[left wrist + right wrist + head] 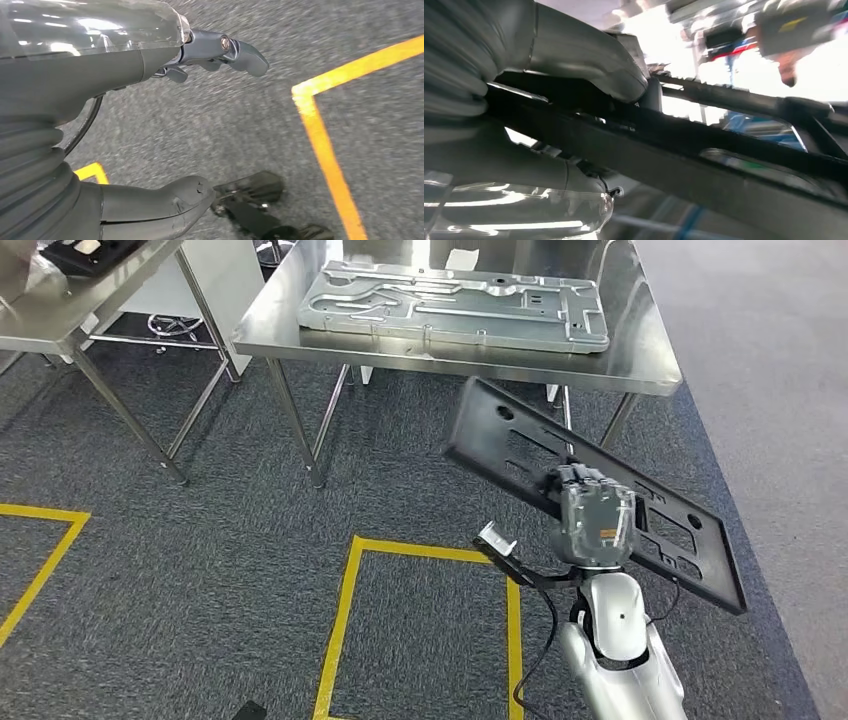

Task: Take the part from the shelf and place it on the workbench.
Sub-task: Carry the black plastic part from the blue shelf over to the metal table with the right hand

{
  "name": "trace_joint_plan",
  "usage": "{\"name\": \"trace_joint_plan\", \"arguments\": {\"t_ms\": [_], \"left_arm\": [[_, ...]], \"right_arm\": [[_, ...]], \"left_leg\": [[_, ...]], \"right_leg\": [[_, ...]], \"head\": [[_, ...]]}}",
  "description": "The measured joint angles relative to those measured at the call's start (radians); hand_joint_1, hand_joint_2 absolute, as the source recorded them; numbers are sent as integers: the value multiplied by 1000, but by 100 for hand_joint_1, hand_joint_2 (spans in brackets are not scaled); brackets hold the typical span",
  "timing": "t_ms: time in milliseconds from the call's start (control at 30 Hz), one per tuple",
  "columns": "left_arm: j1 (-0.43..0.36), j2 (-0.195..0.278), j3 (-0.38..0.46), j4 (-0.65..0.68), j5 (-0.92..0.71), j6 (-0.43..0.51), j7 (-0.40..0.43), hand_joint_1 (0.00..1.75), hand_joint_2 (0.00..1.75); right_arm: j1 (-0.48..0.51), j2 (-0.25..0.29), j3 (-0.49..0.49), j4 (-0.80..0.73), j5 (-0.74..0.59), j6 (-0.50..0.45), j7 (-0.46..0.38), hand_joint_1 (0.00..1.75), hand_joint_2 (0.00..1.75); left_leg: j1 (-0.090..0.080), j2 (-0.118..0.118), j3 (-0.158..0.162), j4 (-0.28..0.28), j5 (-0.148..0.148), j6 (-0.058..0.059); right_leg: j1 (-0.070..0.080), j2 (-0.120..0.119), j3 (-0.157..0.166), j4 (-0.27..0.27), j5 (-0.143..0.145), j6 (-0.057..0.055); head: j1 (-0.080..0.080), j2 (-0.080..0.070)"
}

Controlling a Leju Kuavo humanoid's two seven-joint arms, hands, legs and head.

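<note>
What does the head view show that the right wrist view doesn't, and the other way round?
Head view alone: the steel workbench with a grey metal plate on it, the grey carpet with yellow floor tape, and the whole shape of the black part.

Right wrist view alone: a close look from under the part, with bright blurred background behind it.

Both: the right hand gripping the black part.

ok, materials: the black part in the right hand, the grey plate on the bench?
Black part: probably moulded plastic, matte with cut-out openings and no glint. Right hand holds it mid-length. Grey plate: likely cast or stamped aluminium, dull silver with raised ribs. Workbench: mirror-like stainless steel top.
</note>
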Motion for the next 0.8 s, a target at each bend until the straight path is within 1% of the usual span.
{"name": "trace_joint_plan", "arguments": {"t_ms": [33,67,100,133,167,200,233,267,300,333,367,400,433,467,500,533,567,600,633,667,700,733,767,800], "left_arm": [[-3,0,-4,0,0,0,1,0,175],[-5,0,-8,0,0,0,2,0,175],[-6,0,-11,0,1,-1,2,0,175],[-7,0,-13,0,1,-2,3,0,175],[-8,0,-16,0,0,-3,4,0,175],[-10,0,-18,0,0,-4,5,0,175],[-11,1,-20,0,0,-6,6,0,175],[-12,2,-24,0,0,-7,8,0,175],[-12,2,-29,0,-1,-9,10,0,175],[-12,3,-33,0,-1,-12,12,0,175],[-12,3,-37,0,-1,-14,14,0,175],[-12,4,-39,0,-1,-16,15,0,175],[-12,5,-41,0,-1,-17,16,0,175],[-12,6,-42,0,-1,-18,17,0,175],[-12,7,-44,0,-1,-19,18,0,175],[-12,8,-46,0,-1,-19,19,0,175],[-13,8,-48,0,-1,-20,20,0,175],[-13,8,-51,0,-1,-20,20,0,175],[-13,8,-53,0,-1,-20,20,0,175],[-14,8,-56,0,-1,-20,20,0,175],[-15,8,-59,0,-1,-20,20,0,175],[-15,8,-61,0,-1,-20,21,0,175],[-15,8,-62,0,-1,-21,22,0,175],[-15,8,-63,0,-1,-21,23,0,175]], "right_arm": [[-12,-8,30,17,0,10,-5,175,175],[-23,-13,54,29,-5,20,-16,175,175],[-34,-17,74,39,-15,33,-31,175,175],[-50,-20,91,51,-31,52,-50,175,175],[-71,-22,108,67,-50,75,-73,175,175],[-93,-23,123,83,-69,98,-95,175,175],[-116,-23,139,101,-83,119,-113,175,175],[-137,-23,156,120,-94,138,-130,175,175],[-156,-23,174,138,-100,152,-141,175,175],[-174,-23,191,156,-103,164,-148,175,175],[-192,-22,209,173,-105,174,-153,175,175],[-210,-21,224,186,-106,182,-156,175,175],[-227,-19,238,198,-106,189,-158,175,175],[-244,-17,251,210,-106,194,-159,175,175],[-258,-15,261,219,-106,198,-160,175,175],[-269,-13,269,227,-106,200,-161,175,175],[-277,-12,276,233,-105,202,-163,175,175],[-284,-12,280,237,-105,203,-164,175,175],[-289,-12,284,241,-105,203,-165,175,175],[-296,-12,288,244,-105,205,-165,175,175],[-304,-12,293,248,-105,208,-165,175,175],[-312,-12,298,251,-104,216,-165,175,175],[-321,-12,304,256,-101,227,-165,175,175],[-330,-12,311,262,-97,240,-165,175,175]], "left_leg": [[-1,0,3,0,-3,-7],[-1,-1,8,-2,-3,-14],[0,-1,11,3,-4,-20],[1,-1,7,24,-3,-24],[3,-1,-13,63,-6,-26],[3,0,-47,122,-17,-28],[3,-1,-90,191,-37,-29],[3,-1,-135,252,-65,-31],[2,-1,-171,289,-90,-32],[2,-1,-192,295,-101,-31],[1,-1,-197,266,-87,-28],[0,0,-188,210,-48,-23],[-3,0,-175,141,11,-15],[-8,-1,-163,83,61,-8],[-12,-1,-155,44,96,-1],[-16,-2,-151,22,114,5],[-18,-3,-148,17,112,9],[-16,-4,-140,12,114,14],[-14,-5,-132,8,114,20],[-11,-6,-123,5,113,25],[-9,-6,-115,3,109,29],[-9,-6,-109,2,104,32],[-9,-6,-103,2,97,34],[-9,-6,-96,2,90,34]], "right_leg": [[2,-1,1,-15,10,-7],[4,-1,6,-18,2,-16],[3,1,14,-23,5,-23],[2,2,24,-27,1,-31],[2,3,35,-29,-3,-38],[3,4,45,-31,-8,-44],[5,5,53,-32,-15,-50],[7,7,61,-31,-23,-53],[10,10,71,-31,-31,-55],[13,12,83,-31,-41,-56],[15,13,96,-31,-50,-56],[17,13,109,-31,-60,-56],[19,13,121,-31,-70,-54],[20,14,129,-30,-79,-51],[21,16,134,-31,-87,-47],[22,17,137,-29,-90,-40],[23,18,140,-28,-92,-33],[22,18,141,-25,-93,-26],[22,17,140,-11,-93,-21],[21,16,126,17,-99,-15],[18,14,101,63,-112,-10],[16,13,64,124,-133,-4],[14,12,20,188,-162,1],[12,11,-18,234,-185,4]], "head": [[0,0],[-2,0],[-3,0],[-3,0],[-4,0],[-5,0],[-6,0],[-8,0],[-9,0],[-9,0],[-9,0],[-9,0],[-9,0],[-8,0],[-9,0],[-9,0],[-10,0],[-11,0],[-10,0],[-9,0],[-7,0],[-5,0],[-4,0],[-4,0]]}}
